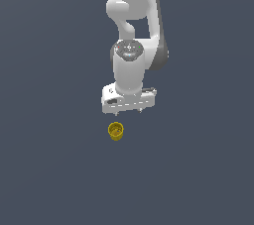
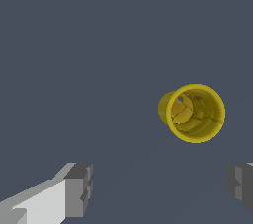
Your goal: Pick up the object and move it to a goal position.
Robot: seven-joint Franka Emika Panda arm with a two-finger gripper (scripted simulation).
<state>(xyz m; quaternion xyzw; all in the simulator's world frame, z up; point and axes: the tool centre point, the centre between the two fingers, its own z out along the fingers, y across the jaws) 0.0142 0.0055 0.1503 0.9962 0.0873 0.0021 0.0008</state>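
Plain grey floor; gripper (image 1: 128,110) spread wide, empty, above yellow cup (image 1: 116,131). Centre over cup before descending.

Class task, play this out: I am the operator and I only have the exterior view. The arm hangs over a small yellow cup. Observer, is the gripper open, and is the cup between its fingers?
Observer: In the wrist view the gripper is open; its two grey fingers stand wide apart.
Operator: And the yellow cup?
Observer: The yellow cup is not between them; it stands clear of both fingertips, untouched.
Operator: Is anything inside it?
Observer: Nothing; the wrist view looks down its hollow top, and the inside is bare yellow wall.
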